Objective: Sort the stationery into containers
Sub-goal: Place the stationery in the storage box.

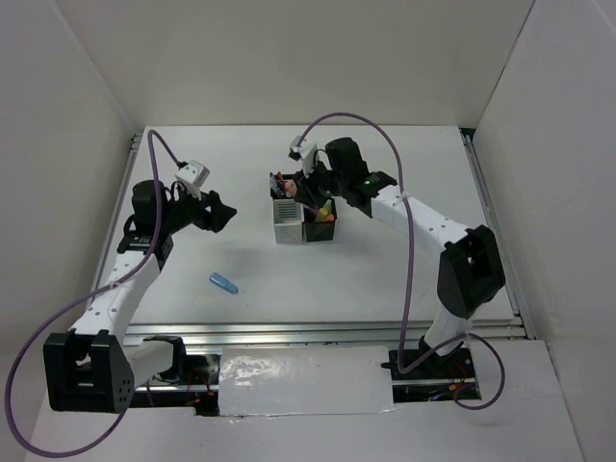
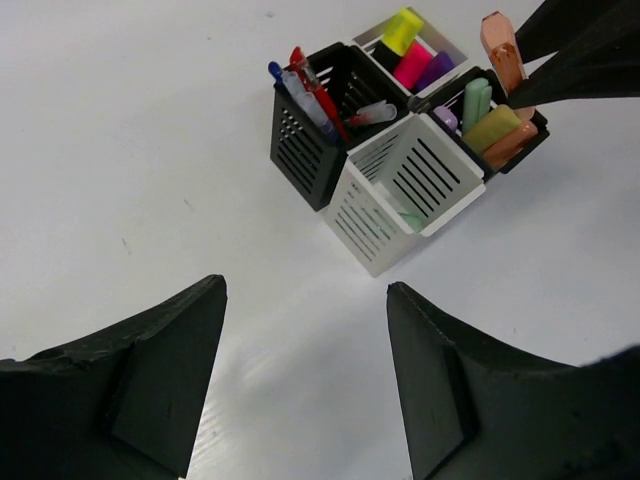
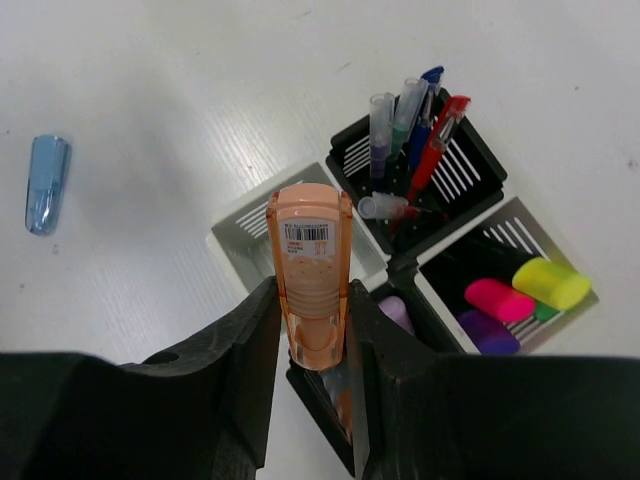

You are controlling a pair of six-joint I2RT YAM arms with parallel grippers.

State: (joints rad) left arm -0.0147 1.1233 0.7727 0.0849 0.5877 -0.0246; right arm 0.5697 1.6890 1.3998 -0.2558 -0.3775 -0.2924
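Right claw grasps an orange pastel marker upright, above the block of pen cups. Hazard: releasing off-centre may strike a rim, dropping the marker outside.

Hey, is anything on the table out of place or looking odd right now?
One blue marker lies flat on the table by itself, well apart from the block of pen cups, where the other pens stand sorted. An orange marker is clamped in the right gripper above the cups, not yet in.
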